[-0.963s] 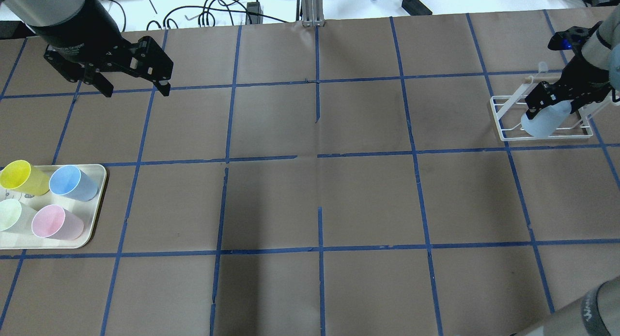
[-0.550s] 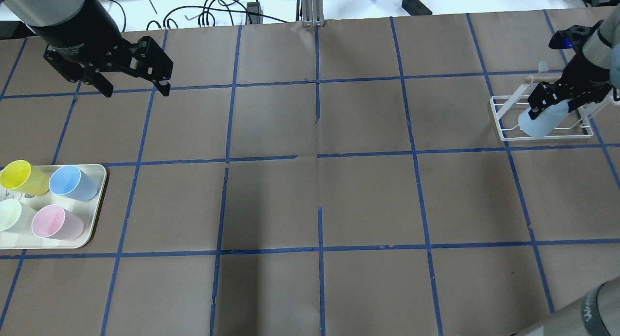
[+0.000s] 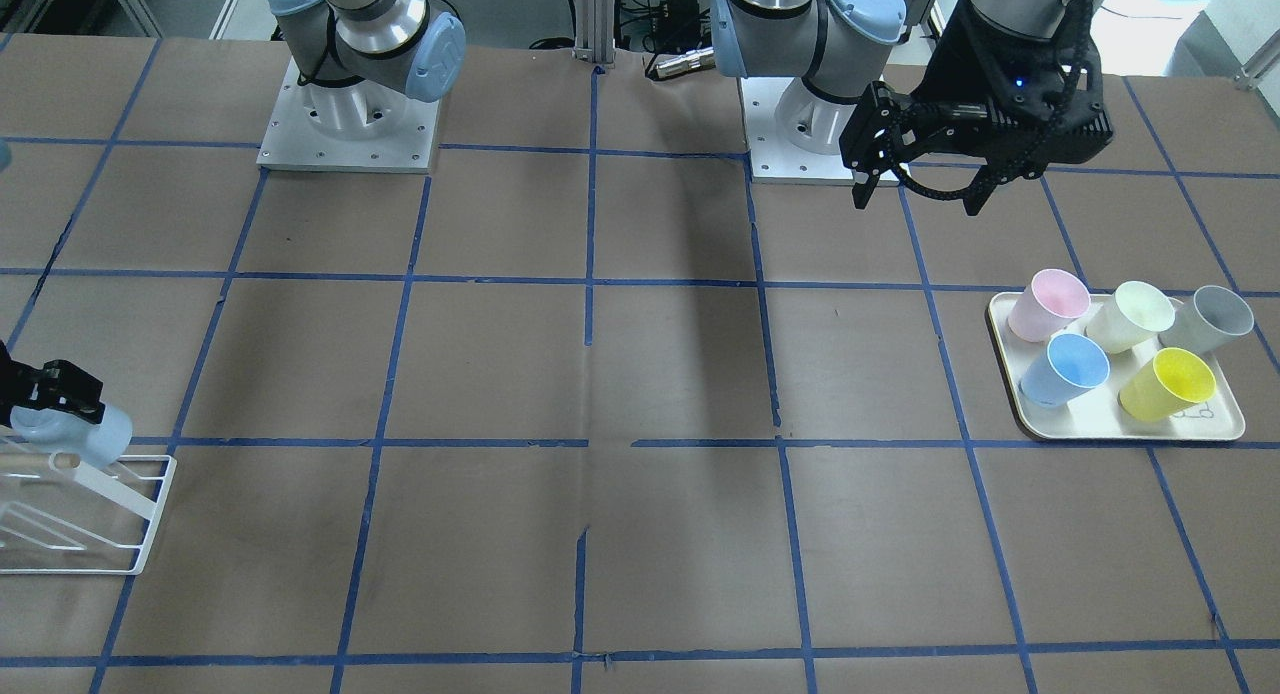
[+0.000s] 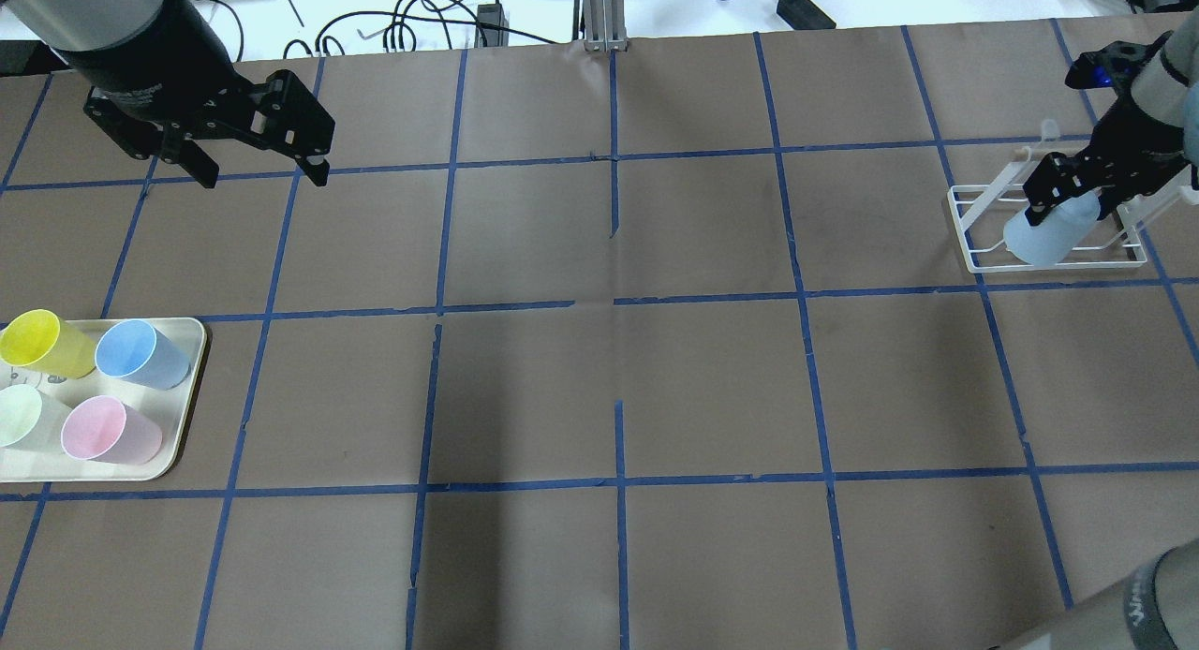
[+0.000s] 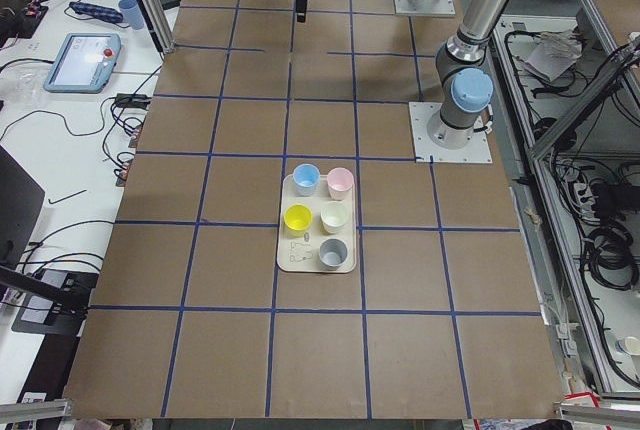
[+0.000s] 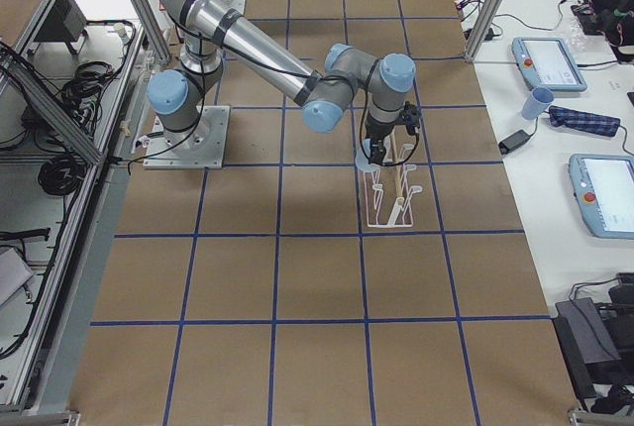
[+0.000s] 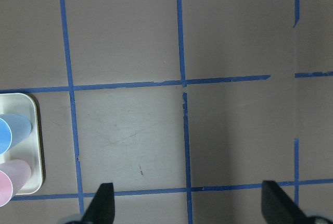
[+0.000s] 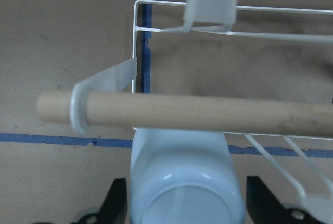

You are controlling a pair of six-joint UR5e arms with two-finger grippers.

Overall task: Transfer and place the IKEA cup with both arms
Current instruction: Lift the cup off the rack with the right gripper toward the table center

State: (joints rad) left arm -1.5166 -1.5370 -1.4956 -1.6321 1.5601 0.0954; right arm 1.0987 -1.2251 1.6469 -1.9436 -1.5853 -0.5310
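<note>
One look overhead: my left claw (image 4: 264,177) hangs spread apart at 10 o'clock, and wide worktop (image 4: 609,378) lies between it and my right claw (image 4: 1066,210). The right claw is clamped on the IKEA cup (image 4: 1042,238) over the wire rack's (image 4: 974,257) robot-side edge at 2 o'clock. Right wrist: the cup shows at 6 o'clock, with the wooden dowel (image 8: 208,112) crossing just above it.

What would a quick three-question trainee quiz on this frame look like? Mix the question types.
1. Multiple choice: how many cups are on the tray? A three, B five, C six.
2. True or false: the left gripper is shut on a cup.
3. Fill in: the right gripper holds the IKEA cup, base toward its wrist camera, at the white wire ____.
Key: 1 B. 2 false, it is open and empty. 3 rack.
</note>
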